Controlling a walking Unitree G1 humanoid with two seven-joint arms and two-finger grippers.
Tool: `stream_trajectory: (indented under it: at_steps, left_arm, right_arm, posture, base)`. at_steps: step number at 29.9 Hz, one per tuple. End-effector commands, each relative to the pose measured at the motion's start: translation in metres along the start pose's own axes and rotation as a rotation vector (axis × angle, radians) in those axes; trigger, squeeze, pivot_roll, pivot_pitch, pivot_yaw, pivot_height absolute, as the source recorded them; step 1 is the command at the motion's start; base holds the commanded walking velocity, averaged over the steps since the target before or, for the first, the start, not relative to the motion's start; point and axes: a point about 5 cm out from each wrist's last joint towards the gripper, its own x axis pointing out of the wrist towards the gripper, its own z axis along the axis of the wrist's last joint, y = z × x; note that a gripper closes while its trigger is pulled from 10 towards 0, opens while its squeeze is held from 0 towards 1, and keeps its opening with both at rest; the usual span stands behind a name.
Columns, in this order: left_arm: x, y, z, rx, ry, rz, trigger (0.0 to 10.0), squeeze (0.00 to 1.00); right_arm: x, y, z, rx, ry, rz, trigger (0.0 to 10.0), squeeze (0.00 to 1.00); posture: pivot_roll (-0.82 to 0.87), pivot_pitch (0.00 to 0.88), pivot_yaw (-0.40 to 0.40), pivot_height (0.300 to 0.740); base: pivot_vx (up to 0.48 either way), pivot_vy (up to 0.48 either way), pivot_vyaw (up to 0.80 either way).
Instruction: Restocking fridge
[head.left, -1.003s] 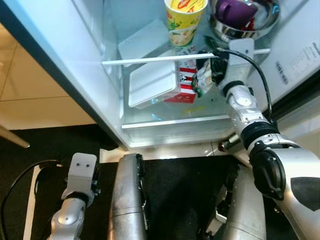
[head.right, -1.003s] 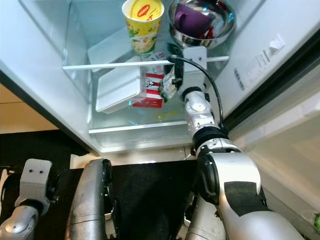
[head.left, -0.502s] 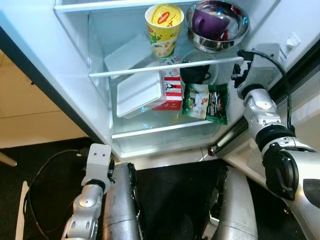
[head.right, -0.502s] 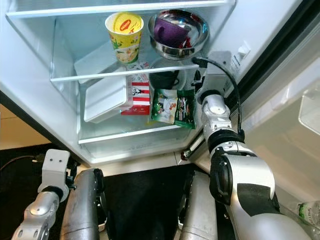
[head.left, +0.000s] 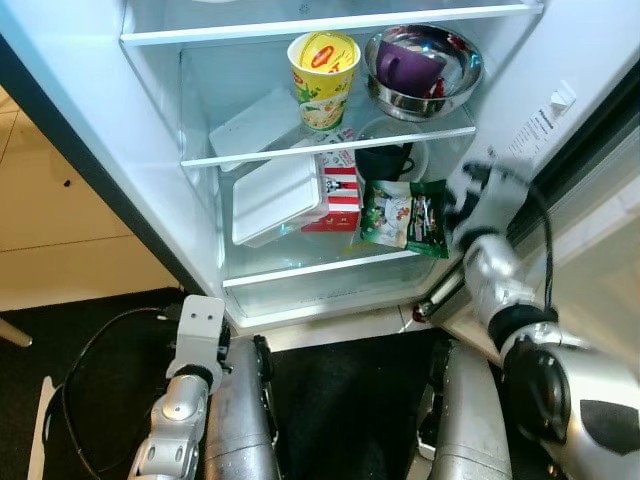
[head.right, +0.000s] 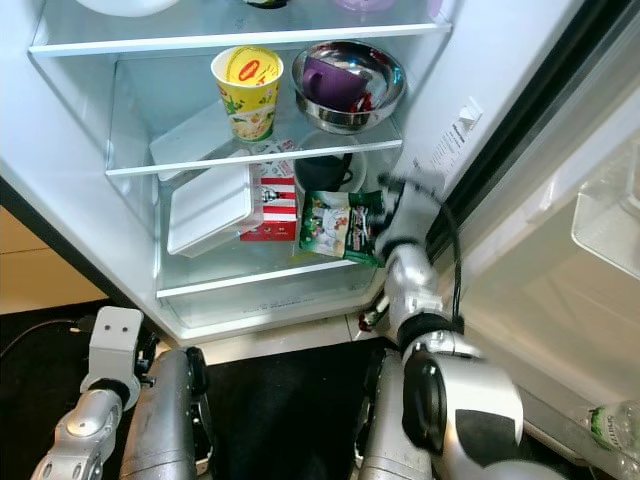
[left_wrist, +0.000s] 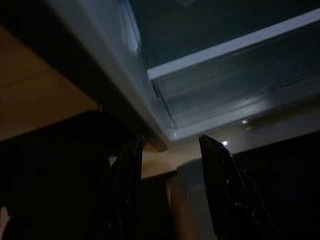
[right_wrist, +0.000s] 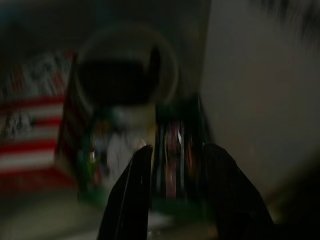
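The right gripper (right_wrist: 172, 152) is hanging blurred at the fridge's (head.left: 90, 110) right edge, its two fingers (right_wrist: 131, 190) parted and holding nothing. One green snack packet (head.left: 403, 216) is lying just left of it on the lower shelf, apart from the fingers. One red-striped carton (head.left: 340, 186) and one white lidded box (head.left: 275, 197) are sitting further left. One black cup (head.left: 383, 160) is standing behind the packet, half hidden by the shelf edge. Above, one yellow noodle cup (head.left: 322, 64) and one steel bowl (head.left: 422, 70) are resting. The left gripper (left_wrist: 170, 150) is hanging low, fingers apart, empty.
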Motion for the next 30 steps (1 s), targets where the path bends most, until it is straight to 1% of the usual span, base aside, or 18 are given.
stream_trajectory:
  at_steps: [1, 4, 5, 6, 8, 9, 10, 11, 13, 14, 15, 17, 18, 20, 23, 26, 27, 30]
  left_arm:
    - [-0.002, -0.004, -0.010, 0.018, 0.029, -0.012, 10.0, 0.00]
    - [-0.001, -0.007, -0.019, 0.086, 0.035, -0.034, 10.0, 0.00]
    - [-0.001, -0.007, -0.019, 0.086, 0.035, -0.034, 10.0, 0.00]
    - [-0.002, -0.007, -0.023, 0.104, 0.044, -0.039, 10.0, 0.00]
    - [-0.005, -0.006, -0.038, 0.145, 0.086, -0.053, 10.0, 0.00]
    - [-0.005, -0.006, -0.038, 0.145, 0.086, -0.053, 10.0, 0.00]
    - [-0.006, -0.006, -0.044, 0.155, 0.105, -0.057, 10.0, 0.00]
    - [-0.009, -0.005, -0.055, 0.172, 0.140, -0.061, 10.0, 0.00]
    - [-0.014, -0.004, -0.070, 0.200, 0.195, -0.065, 10.0, 0.00]
    - [-0.014, -0.004, -0.070, 0.200, 0.195, -0.065, 10.0, 0.00]
    - [-0.019, -0.001, -0.083, 0.223, 0.242, -0.069, 10.0, 0.00]
    - [-0.023, 0.002, -0.092, 0.236, 0.274, -0.069, 10.0, 0.00]
    - [-0.023, 0.002, -0.092, 0.236, 0.274, -0.069, 10.0, 0.00]
    - [-0.025, 0.007, -0.098, 0.230, 0.297, -0.048, 10.0, 0.00]
    - [-0.024, 0.011, -0.099, 0.198, 0.299, -0.008, 10.0, 0.00]
    - [-0.021, 0.008, -0.096, 0.193, 0.277, -0.011, 10.0, 0.00]
    - [-0.021, 0.008, -0.096, 0.193, 0.277, -0.011, 10.0, 0.00]
    - [-0.017, 0.004, -0.092, 0.181, 0.245, -0.016, 10.0, 0.00]
  right_arm:
    - [-0.004, -0.001, -0.009, -0.024, -0.009, 0.021, 10.0, 0.00]
    - [-0.020, -0.011, -0.033, -0.057, -0.025, 0.044, 10.0, 0.00]
    - [-0.020, -0.011, -0.033, -0.057, -0.025, 0.044, 10.0, 0.00]
    - [-0.025, -0.015, -0.040, -0.087, -0.022, 0.043, 10.0, 0.00]
    - [-0.041, -0.033, -0.063, -0.169, 0.030, 0.003, 10.0, 0.00]
    - [-0.041, -0.033, -0.063, -0.169, 0.030, 0.003, 10.0, 0.00]
    - [-0.047, -0.040, -0.072, -0.188, 0.055, -0.017, 10.0, 0.00]
    - [-0.060, -0.056, -0.089, -0.195, 0.118, -0.074, 10.0, 0.00]
    - [-0.083, -0.080, -0.117, -0.184, 0.232, -0.168, 10.0, 0.00]
    - [-0.083, -0.080, -0.117, -0.184, 0.232, -0.168, 10.0, 0.00]
    - [-0.106, -0.096, -0.141, -0.158, 0.335, -0.236, 10.0, 0.00]
    - [-0.124, -0.104, -0.158, -0.124, 0.409, -0.271, 10.0, 0.00]
    - [-0.124, -0.104, -0.158, -0.124, 0.409, -0.271, 10.0, 0.00]
    - [-0.140, -0.109, -0.172, -0.074, 0.459, -0.301, 10.0, 0.00]
    - [-0.146, -0.106, -0.177, -0.056, 0.455, -0.288, 10.0, 0.00]
    - [-0.136, -0.100, -0.167, -0.054, 0.380, -0.257, 10.0, 0.00]
    - [-0.136, -0.100, -0.167, -0.054, 0.380, -0.257, 10.0, 0.00]
    - [-0.119, -0.093, -0.150, -0.059, 0.281, -0.199, 10.0, 0.00]
  posture:
    - [0.14, 0.187, -0.033, 0.428]
    - [0.10, 0.162, -0.031, 0.428]
    - [0.10, 0.162, -0.031, 0.428]
    - [0.10, 0.162, -0.031, 0.428]
    - [0.07, 0.138, -0.028, 0.428]
    - [0.07, 0.138, -0.028, 0.428]
    - [0.06, 0.133, -0.026, 0.428]
    - [0.05, 0.128, -0.027, 0.428]
    - [0.04, 0.114, -0.025, 0.428]
    - [0.04, 0.114, -0.025, 0.428]
    - [0.03, 0.098, -0.021, 0.428]
    - [0.03, 0.087, -0.023, 0.428]
    - [0.03, 0.087, -0.023, 0.428]
    - [0.04, 0.068, -0.030, 0.428]
    - [0.04, 0.056, -0.036, 0.428]
    - [0.03, 0.054, -0.038, 0.428]
    - [0.03, 0.054, -0.038, 0.428]
    - [0.03, 0.056, -0.037, 0.428]
  base:
    - [0.000, 0.000, 0.00]
    - [0.000, 0.000, 0.00]
    - [0.000, 0.000, 0.00]
    - [0.000, 0.000, 0.00]
    - [0.000, 0.000, 0.00]
    - [0.000, 0.000, 0.00]
    - [0.000, 0.000, 0.00]
    - [0.000, 0.000, 0.00]
    - [0.000, 0.000, 0.00]
    - [0.000, 0.000, 0.00]
    - [0.000, 0.000, 0.00]
    - [0.000, 0.000, 0.00]
    - [0.000, 0.000, 0.00]
    - [0.000, 0.000, 0.00]
    - [0.000, 0.000, 0.00]
    - [0.000, 0.000, 0.00]
    - [0.000, 0.000, 0.00]
    - [0.000, 0.000, 0.00]
